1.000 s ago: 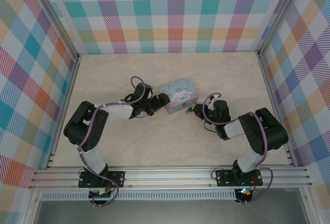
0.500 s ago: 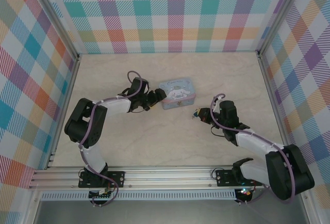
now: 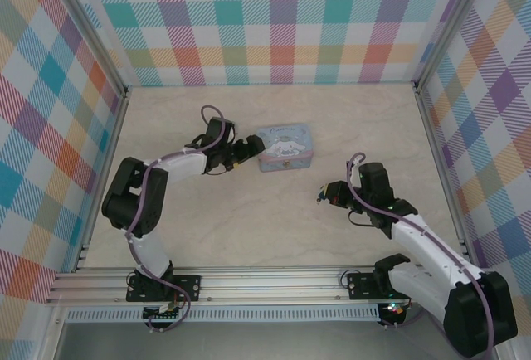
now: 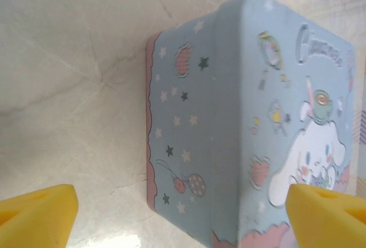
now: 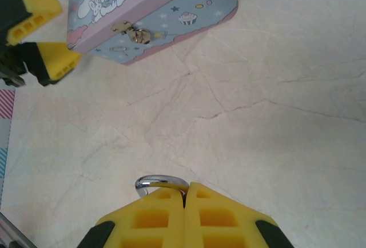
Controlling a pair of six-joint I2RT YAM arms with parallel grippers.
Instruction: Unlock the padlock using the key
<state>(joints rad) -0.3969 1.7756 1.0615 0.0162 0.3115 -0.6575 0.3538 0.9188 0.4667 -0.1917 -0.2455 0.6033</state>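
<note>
My left gripper [image 3: 243, 151] stands spread wide at the left end of the tin [image 3: 286, 146], gripping nothing. Well to the right, over the surface [image 5: 274, 116], my right gripper [image 5: 184, 194] is pressed together, pinching the padlock [image 5: 150, 182], with its silvery shackle [image 5: 163, 178] poking out.

The flat table [image 3: 249, 227] has a pale cream top with a marble pattern, crossed by thin brownish veins. One thing lies directly on it: a rectangular pale blue metal tin [image 3: 284, 146], with a white cartoon character on the lid and a pink band along its bottom edge. It sits flat, lid up, a little behind the middle. A small brass-coloured clasp [image 5: 132, 32] is on its front wall.
</note>
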